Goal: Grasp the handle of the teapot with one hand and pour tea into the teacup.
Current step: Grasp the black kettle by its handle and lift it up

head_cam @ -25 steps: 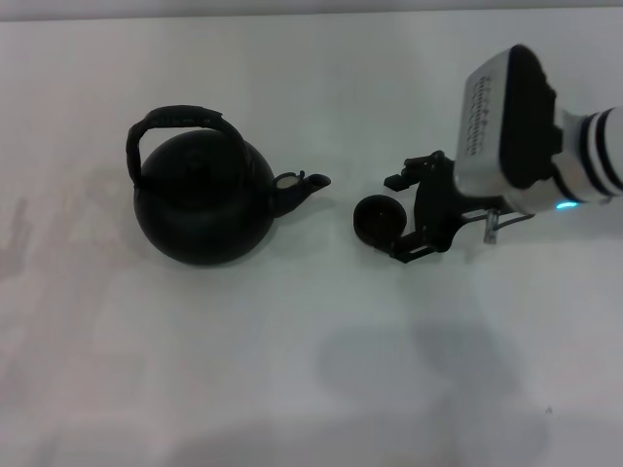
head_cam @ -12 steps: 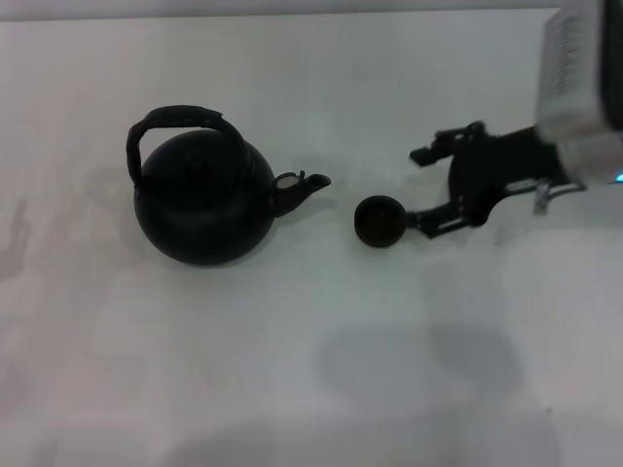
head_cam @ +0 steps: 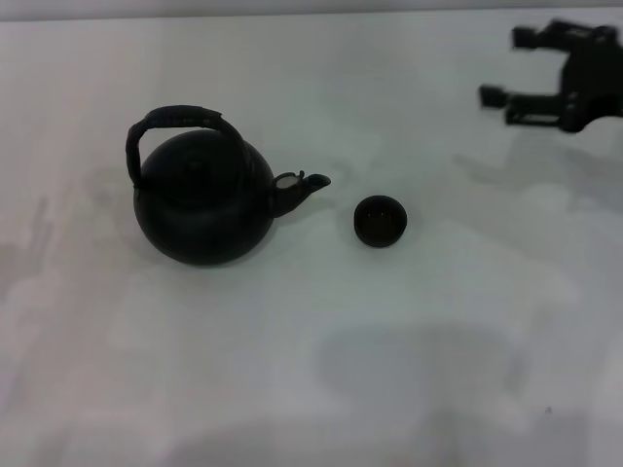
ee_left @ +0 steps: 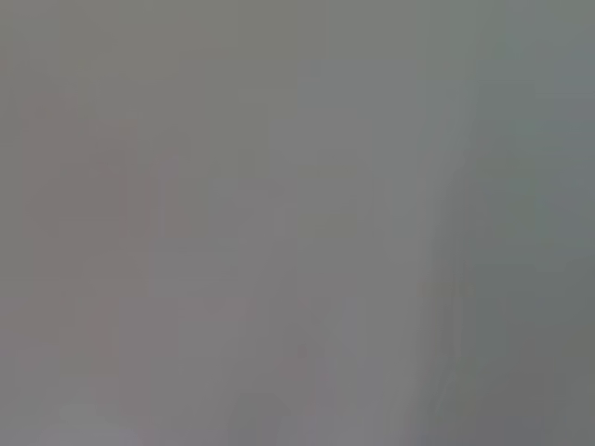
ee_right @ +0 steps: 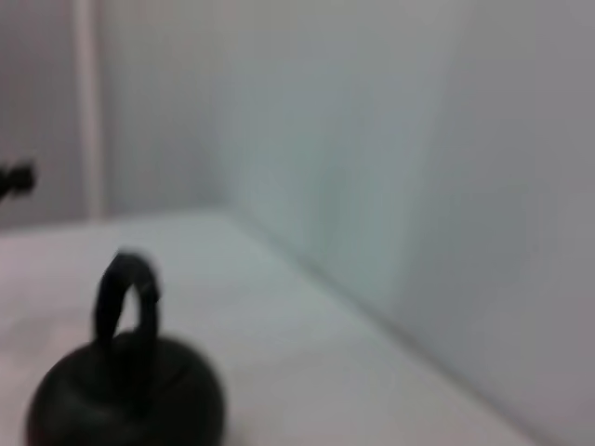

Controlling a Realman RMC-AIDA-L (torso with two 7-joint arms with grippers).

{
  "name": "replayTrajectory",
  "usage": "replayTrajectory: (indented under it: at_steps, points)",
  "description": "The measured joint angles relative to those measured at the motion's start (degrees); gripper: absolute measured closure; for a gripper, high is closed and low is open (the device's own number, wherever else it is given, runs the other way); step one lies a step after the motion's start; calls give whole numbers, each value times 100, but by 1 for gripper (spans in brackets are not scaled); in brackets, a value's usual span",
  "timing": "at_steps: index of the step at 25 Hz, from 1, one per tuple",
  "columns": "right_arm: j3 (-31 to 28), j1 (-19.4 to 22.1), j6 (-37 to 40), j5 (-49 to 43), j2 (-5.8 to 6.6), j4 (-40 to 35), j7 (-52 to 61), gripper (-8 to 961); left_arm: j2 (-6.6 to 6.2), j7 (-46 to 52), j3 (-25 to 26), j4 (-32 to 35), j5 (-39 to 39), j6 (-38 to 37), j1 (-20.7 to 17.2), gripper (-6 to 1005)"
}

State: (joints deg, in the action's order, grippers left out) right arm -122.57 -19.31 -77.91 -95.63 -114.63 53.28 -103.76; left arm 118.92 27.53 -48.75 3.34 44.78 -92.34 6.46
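The black teapot (head_cam: 202, 199) stands upright at the table's left, its arched handle (head_cam: 161, 125) over the top and its spout (head_cam: 300, 185) aimed at the teacup (head_cam: 379, 220). That small black cup sits alone a short way to the spout's right. My right gripper (head_cam: 510, 67) hangs open and empty at the far right, well away from the cup. In the right wrist view the teapot (ee_right: 125, 400) and its handle (ee_right: 125, 297) show from the side. My left gripper is out of view; the left wrist view shows only a grey blur.
The white table (head_cam: 311, 370) stretches in front of the teapot and cup. A pale wall (ee_right: 390, 158) rises behind the table in the right wrist view.
My right gripper, which was around the teacup a second ago, has let it go and pulled away up and to the far right. Teacup and teapot stayed put.
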Motion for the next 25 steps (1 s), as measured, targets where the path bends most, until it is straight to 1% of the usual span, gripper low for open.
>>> replayTrajectory:
  at_steps: [2, 5, 11, 18, 25]
  points:
    - [-200, 80, -17, 433, 4, -414, -651, 84, 0, 13, -83, 0, 1, -2, 28, 501]
    - [-356, 146, -8, 789, 6, -952, -1328, 83, -4, 25, -257, 0, 2, -3, 89, 503]
    - [-628, 142, 105, 1031, 2, -1710, -1927, 84, -38, 48, -872, -1, 5, 41, 234, 507]
    - [-715, 137, 292, 1056, 2, -1984, -2030, 89, -49, 121, -1558, 0, 16, 90, 458, 511]
    - [-724, 138, 305, 1061, 2, -2042, -2033, 89, -46, 327, -1791, -3, 130, 220, 568, 515]
